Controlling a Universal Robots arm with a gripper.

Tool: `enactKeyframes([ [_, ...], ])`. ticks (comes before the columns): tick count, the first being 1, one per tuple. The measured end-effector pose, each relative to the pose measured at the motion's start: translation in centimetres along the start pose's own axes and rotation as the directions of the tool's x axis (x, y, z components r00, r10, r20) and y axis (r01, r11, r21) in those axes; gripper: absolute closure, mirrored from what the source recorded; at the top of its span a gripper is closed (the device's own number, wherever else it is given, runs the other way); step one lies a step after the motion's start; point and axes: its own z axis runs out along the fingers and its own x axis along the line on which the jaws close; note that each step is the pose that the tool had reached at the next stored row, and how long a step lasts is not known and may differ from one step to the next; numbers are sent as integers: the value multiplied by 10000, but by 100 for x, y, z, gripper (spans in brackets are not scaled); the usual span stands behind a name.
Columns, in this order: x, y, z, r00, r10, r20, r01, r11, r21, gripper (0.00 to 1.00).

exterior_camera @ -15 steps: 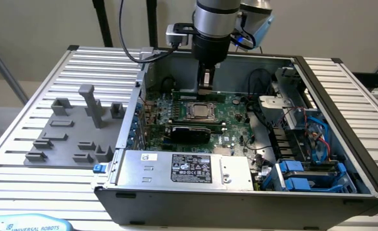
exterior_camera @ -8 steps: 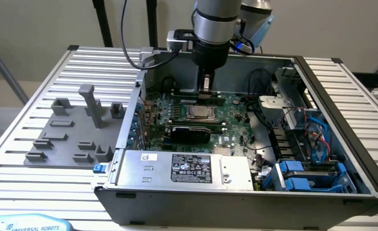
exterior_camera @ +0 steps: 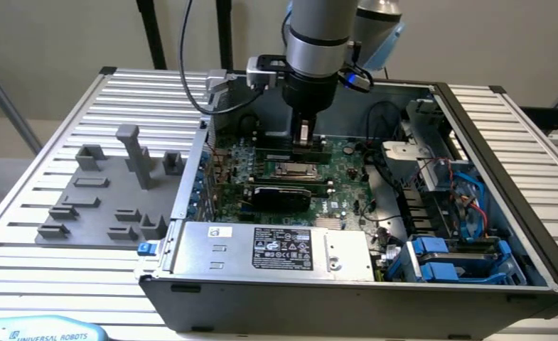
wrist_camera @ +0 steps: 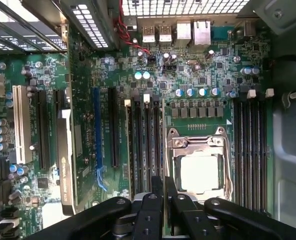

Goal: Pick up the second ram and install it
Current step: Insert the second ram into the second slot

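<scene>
Two black fingers (wrist_camera: 155, 202) of the gripper (exterior_camera: 303, 139) stood nearly together — clamped on the second ram (wrist_camera: 157, 150), a thin green stick seen edge-on. It hung over the motherboard (exterior_camera: 340, 181) just beside the CPU socket (wrist_camera: 199, 167), its long axis running parallel to the memory slots (wrist_camera: 143, 145).
</scene>
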Motion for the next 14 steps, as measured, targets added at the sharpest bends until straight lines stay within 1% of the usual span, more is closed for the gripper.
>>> enactKeyframes([
  [9, 75, -13, 161, 10000, 0, -1, 0, 10000, 0, 87],
  [14, 86, -21, 253, 10000, 0, 0, 0, 10000, 4, 87],
])
